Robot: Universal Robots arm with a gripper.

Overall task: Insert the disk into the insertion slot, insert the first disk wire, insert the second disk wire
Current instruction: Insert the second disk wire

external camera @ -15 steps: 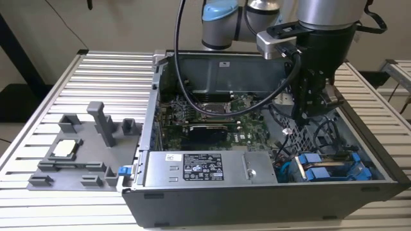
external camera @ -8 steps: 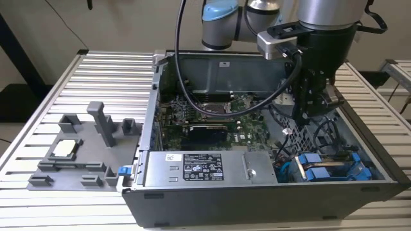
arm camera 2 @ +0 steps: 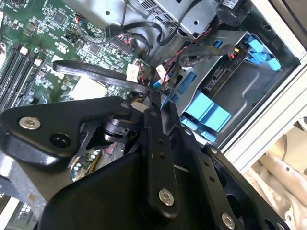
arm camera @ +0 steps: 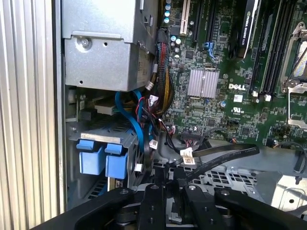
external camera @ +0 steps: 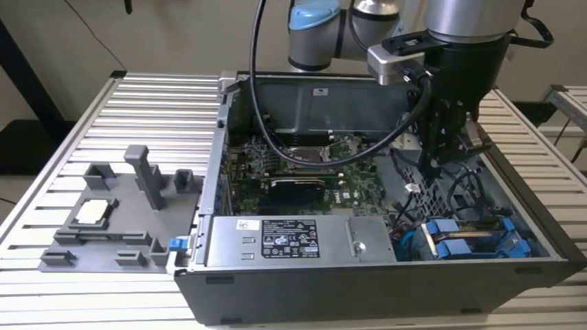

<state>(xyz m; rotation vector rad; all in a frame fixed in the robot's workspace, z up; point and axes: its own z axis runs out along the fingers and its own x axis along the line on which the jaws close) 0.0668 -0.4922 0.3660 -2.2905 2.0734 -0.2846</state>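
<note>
The hand [external camera: 434,159] hangs over the wires [external camera: 463,185], right of centre in the exterior view (its grip cannot be told). The disk [external camera: 472,242] sits in the insertion slot [external camera: 424,196], lower right.

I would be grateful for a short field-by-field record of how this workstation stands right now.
setting: open computer case on a slatted table
gripper: gripper reaches inside the case, close to loose cables beside the insertion slot
disk: disk in its blue frame sits in the insertion slot
power supply: silver labelled power-supply box along the case's near wall
fixture tray: grey fixture tray on the table, at the exterior view's left of the case
</note>
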